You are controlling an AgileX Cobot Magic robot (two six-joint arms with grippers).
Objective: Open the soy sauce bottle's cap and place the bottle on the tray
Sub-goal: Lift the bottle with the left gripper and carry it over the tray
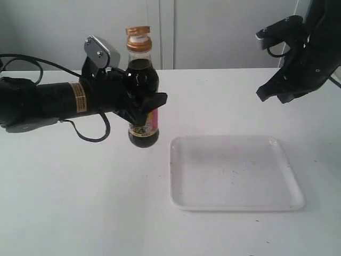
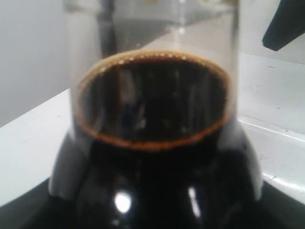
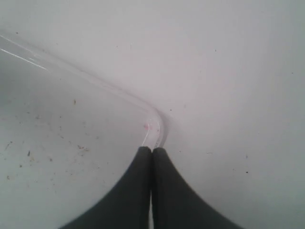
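Note:
The soy sauce bottle (image 1: 143, 80) is upright and held clear of the table, just left of the tray (image 1: 234, 197). My left gripper (image 1: 144, 104) reaches in from the left and is shut on the bottle's dark body above the pink and yellow label. The orange cap (image 1: 138, 31) tops the neck, with a white band showing below its upper part. In the left wrist view the bottle (image 2: 152, 124) fills the frame and the jaws show as dark blurs at the lower corners. My right gripper (image 1: 277, 93) hangs shut and empty above the tray's far right side; its fingertips (image 3: 152, 150) hover over the tray's rounded corner (image 3: 155, 125).
The white tray lies flat on the white table (image 1: 80, 202), its floor (image 3: 57, 133) speckled with small dark marks. A black cable (image 1: 93, 133) loops under the left arm. A pale wall stands behind the table.

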